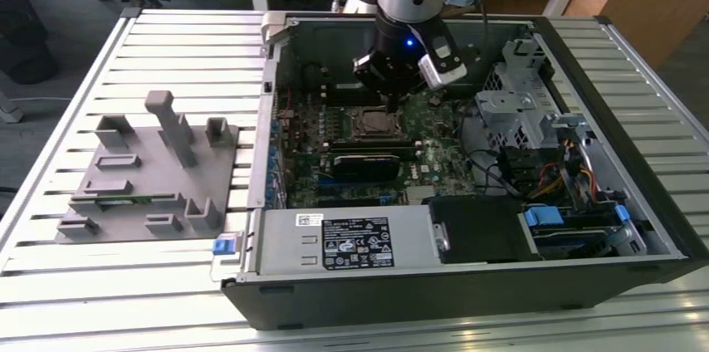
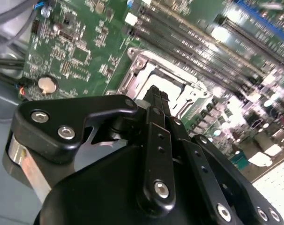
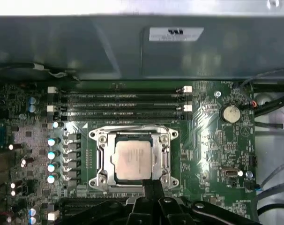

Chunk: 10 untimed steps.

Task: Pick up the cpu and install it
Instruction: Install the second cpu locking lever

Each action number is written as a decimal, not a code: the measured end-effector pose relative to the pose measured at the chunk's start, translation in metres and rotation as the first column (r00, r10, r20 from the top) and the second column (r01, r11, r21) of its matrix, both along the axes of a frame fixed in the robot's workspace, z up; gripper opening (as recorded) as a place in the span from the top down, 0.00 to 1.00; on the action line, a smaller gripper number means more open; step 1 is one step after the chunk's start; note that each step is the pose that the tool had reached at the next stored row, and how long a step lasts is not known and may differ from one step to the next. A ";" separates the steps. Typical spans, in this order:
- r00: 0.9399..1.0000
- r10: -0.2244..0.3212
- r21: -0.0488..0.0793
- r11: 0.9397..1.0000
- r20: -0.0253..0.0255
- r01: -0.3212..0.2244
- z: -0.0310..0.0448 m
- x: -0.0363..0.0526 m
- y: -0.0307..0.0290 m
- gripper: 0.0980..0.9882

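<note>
Exterior view: arm reaches down from the top centre of the frame into an open computer case (image 1: 620, 202) lying on a slatted desk (image 1: 178, 45). Tool (image 1: 390, 105) hangs just above the motherboard (image 1: 432, 153), right by the socket (image 1: 371, 124). Grey fixture plate (image 1: 144, 173) with upright blocks sits on the desk at the left of the frame, right beside the case.

First wrist view: cpu (image 3: 133, 159) lies flat inside the socket frame at lower centre, silvery top up. Tool fingertips (image 3: 151, 187) appear drawn together at the bottom edge, just beside the cpu's lower side, gripping nothing. 4 memory slots (image 3: 118, 105) run above the socket; coin cell (image 3: 230, 113) at right.

Second wrist view: tool (image 2: 153, 96) closed, tip over the socket.
</note>
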<state>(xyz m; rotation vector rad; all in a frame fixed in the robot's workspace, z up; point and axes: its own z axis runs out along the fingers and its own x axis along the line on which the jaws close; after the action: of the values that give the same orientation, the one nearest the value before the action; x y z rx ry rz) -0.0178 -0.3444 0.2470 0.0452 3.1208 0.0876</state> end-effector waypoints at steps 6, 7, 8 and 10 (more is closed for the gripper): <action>1.000 0.000 0.000 1.000 -0.001 0.000 -0.0008 0.0000 -0.0171 0.99; 1.000 0.000 0.000 1.000 -0.001 0.000 -0.0013 0.0000 -0.0184 0.99; 1.000 0.000 0.000 1.000 -0.001 0.000 -0.0021 0.0000 -0.0194 0.99; 1.000 0.000 0.000 1.000 -0.001 0.000 -0.0036 -0.0003 -0.0203 0.99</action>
<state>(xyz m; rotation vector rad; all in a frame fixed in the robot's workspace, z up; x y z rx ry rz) -0.0182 -0.3647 0.2434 0.0453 3.1214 0.0881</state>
